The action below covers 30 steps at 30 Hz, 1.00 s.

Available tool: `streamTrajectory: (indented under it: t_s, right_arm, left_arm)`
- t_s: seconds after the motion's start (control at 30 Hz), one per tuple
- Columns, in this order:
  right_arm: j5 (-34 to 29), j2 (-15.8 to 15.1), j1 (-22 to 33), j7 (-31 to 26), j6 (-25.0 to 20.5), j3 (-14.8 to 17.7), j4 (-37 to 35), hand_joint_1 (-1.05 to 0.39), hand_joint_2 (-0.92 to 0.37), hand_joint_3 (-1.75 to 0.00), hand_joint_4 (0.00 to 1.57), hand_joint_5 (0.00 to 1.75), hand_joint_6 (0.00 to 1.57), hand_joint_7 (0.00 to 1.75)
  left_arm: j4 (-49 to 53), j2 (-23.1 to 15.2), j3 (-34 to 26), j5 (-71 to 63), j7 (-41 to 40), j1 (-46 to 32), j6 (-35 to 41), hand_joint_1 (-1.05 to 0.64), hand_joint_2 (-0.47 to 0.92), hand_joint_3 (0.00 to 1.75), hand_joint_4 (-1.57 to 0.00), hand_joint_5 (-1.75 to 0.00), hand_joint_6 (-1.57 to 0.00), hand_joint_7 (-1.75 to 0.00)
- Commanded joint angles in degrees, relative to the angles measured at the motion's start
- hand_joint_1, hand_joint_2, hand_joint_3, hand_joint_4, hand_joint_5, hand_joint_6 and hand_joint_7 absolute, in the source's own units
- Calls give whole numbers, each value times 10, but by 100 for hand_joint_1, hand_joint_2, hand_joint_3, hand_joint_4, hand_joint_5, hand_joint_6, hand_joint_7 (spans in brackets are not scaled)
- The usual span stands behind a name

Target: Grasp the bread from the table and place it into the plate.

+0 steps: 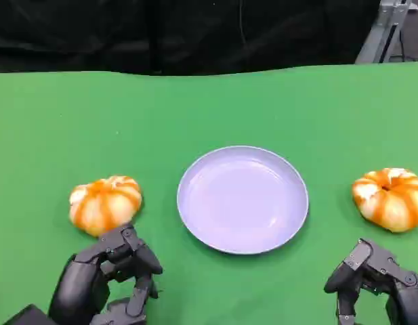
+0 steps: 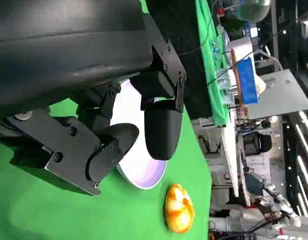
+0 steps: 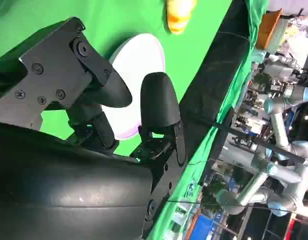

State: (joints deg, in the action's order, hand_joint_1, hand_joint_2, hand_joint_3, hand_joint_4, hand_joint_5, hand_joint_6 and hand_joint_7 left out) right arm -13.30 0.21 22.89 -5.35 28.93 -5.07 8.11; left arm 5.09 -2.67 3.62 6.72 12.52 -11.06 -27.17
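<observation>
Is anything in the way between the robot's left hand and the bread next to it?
No, nothing visible. The left hand sits just in front of the left bread, and only bare green table lies between that bread and the plate.

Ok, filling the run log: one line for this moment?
stage: pre-grasp | left hand: nearly closed, near left bread | right hand: nearly closed, below right bread | plate: empty

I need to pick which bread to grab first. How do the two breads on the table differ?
The left bread lies right by the left hand; the right bread sits farther from the right hand. The right bread is partly cut off at the picture's edge; the left shows whole. Both are round, orange-striped, beside the plate.
</observation>
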Motion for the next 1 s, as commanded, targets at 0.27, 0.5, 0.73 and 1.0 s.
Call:
streamTrajectory:
  t_s: [0.27,0.5,0.73,1.0]
  right_arm:
    - [5,-4,-7,-4,6,4,-4,-5,-38,-147,81,175,68,156]
    - [6,-3,-4,-3,4,3,-1,-6,-37,-148,81,175,68,157]
    - [6,-1,-2,-3,1,2,4,-6,-38,-148,81,175,68,157]
    - [3,-1,3,-3,-2,1,10,-7,-38,-147,82,175,68,157]
  left_arm:
    - [8,-8,-8,-6,4,8,-3,-7,50,120,-73,-173,-73,-152]
    - [4,-7,-9,-1,8,6,1,-6,49,123,-73,-173,-72,-153]
    - [5,-5,-13,-6,5,10,-13,-5,55,106,-75,-134,-75,-110]
    - [-31,-22,-19,-80,-27,13,19,-5,73,64,-68,-88,-75,-43]
